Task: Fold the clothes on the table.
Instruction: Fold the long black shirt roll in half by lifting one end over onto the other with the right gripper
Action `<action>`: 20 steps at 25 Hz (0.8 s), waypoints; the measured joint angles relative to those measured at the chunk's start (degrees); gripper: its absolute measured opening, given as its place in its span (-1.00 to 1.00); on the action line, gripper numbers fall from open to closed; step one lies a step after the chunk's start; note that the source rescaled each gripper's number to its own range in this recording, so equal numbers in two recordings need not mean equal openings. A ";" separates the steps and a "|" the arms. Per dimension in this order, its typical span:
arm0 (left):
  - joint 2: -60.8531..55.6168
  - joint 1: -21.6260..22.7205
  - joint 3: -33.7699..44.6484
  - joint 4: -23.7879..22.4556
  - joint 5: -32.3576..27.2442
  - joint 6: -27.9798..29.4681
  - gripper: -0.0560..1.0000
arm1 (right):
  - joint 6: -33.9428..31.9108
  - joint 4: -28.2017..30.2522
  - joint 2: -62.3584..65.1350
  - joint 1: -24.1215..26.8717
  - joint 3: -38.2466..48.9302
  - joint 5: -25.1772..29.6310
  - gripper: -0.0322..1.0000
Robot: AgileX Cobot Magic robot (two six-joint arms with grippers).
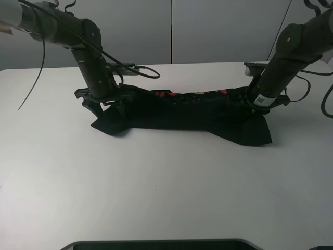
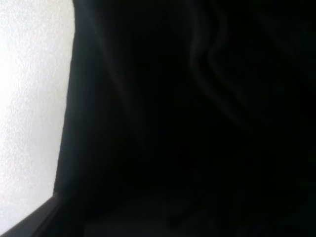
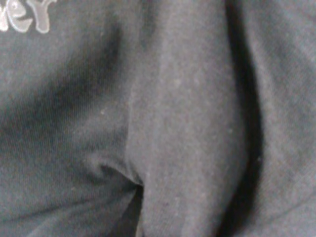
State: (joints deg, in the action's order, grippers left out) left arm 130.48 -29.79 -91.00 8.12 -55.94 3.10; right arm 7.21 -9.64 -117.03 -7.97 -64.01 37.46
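Observation:
A black garment with a coloured print along its top fold lies stretched across the white table. Its upper edge runs between my two grippers, and its lower corners rest on the table. My left gripper is open over the garment's left end. My right gripper is shut on its right end. The fingers are hidden in the cloth. Black cloth fills the left wrist view beside a strip of table. The right wrist view shows only dark creased cloth with pale lettering.
A dark flat object sits at the table's front edge. A black cable loops off the left arm above the table's back. A grey wall stands behind the table.

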 joint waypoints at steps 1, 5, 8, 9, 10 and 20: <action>0.00 0.00 0.00 0.10 0.11 0.00 0.91 | 0.16 0.95 0.09 0.00 -0.12 -0.11 -0.71; 0.00 0.00 0.00 0.39 0.21 -0.40 0.91 | 3.02 3.12 0.56 0.00 -1.22 0.21 -0.71; 0.00 0.00 0.00 0.48 0.21 -0.54 0.91 | 4.79 3.63 2.33 0.00 -2.54 0.33 -0.71; 0.00 0.00 0.00 0.48 0.21 -0.63 0.91 | 5.04 3.63 3.26 0.00 -2.77 0.33 -0.71; 0.00 0.00 0.00 0.48 0.21 -0.63 0.91 | 5.33 3.63 4.02 0.00 -3.18 0.67 -0.71; 0.00 0.00 0.00 0.48 0.21 -0.75 0.91 | 12.81 -12.57 6.71 0.00 -9.57 14.66 -0.71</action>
State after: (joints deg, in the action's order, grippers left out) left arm 130.48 -29.79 -91.00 8.60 -55.72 2.35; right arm 20.02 -22.21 -110.32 -7.97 -73.58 52.12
